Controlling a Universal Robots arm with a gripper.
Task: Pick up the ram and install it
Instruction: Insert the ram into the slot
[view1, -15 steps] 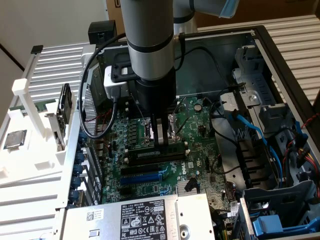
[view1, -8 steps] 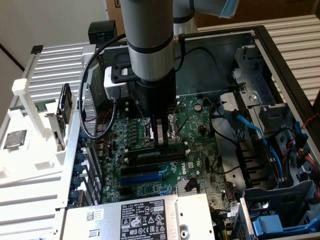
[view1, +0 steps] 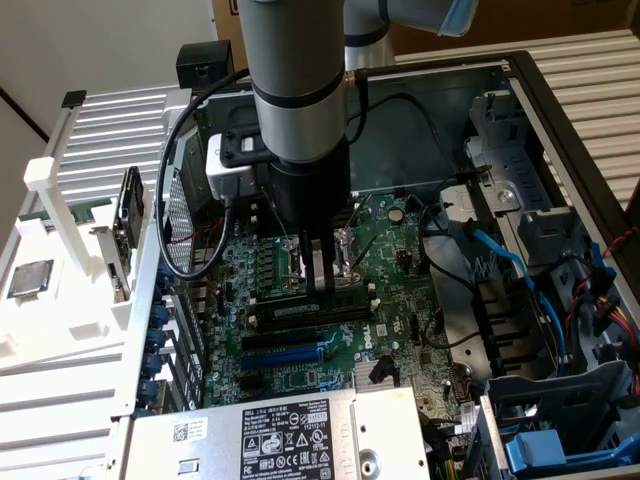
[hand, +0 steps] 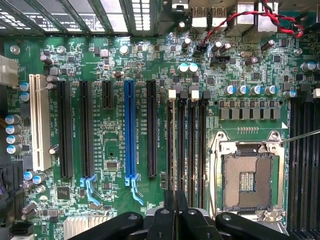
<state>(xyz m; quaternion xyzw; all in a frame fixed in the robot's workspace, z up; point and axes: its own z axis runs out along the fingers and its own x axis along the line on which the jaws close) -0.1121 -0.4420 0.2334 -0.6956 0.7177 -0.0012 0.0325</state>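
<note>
Over memory slots (hand: 192, 145) — end effector (view1: 320, 283) nearly closed | clamped on the ram (view1: 290, 311) | ram upright in a slot

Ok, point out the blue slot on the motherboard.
Wrist view: the blue slot sits between the short black slot and a long black slot. Exterior view: it lies near the silver power supply.

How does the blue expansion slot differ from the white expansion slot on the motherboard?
The blue expansion slot is narrow; the white expansion slot looks broader. The blue slot ends in a pale-blue latch; the white slot shows none. Both are long, empty and lie parallel on the green motherboard.
</note>
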